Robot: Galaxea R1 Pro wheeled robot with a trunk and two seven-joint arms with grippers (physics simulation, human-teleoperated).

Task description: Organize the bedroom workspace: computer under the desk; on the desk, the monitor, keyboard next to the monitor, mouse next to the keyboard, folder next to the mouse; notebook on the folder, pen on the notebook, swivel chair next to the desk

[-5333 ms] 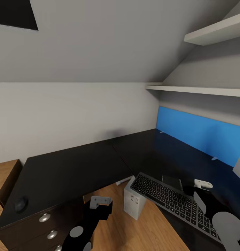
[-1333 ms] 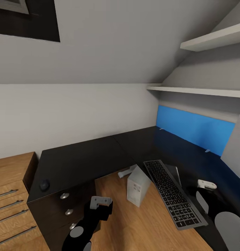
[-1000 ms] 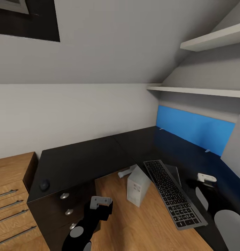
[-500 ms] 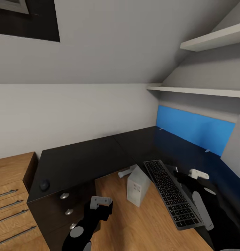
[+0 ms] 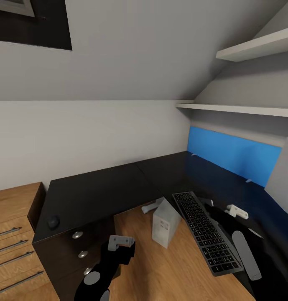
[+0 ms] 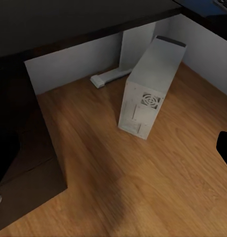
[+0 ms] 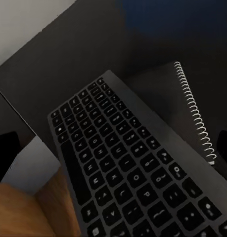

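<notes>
Keyboard (image 5: 207, 231) half over notebook (image 7: 192, 101), desk (image 5: 98, 192)

A home attic room is serving as a study: a sloping ceiling (image 5: 152, 62) is running above a black L-shaped desk (image 5: 106, 190) carrying a keyboard (image 5: 206, 230), white shelves (image 5: 244, 109) are lining the wall, and what is probably a wooden drawer cabinet (image 5: 12, 234) is standing alongside.

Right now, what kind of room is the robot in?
It looks like a home office corner, maybe in an attic bedroom. There is a long black desk with a keyboard on it, a white computer standing on the wooden floor under it, and shelves under a sloping ceiling.
</notes>
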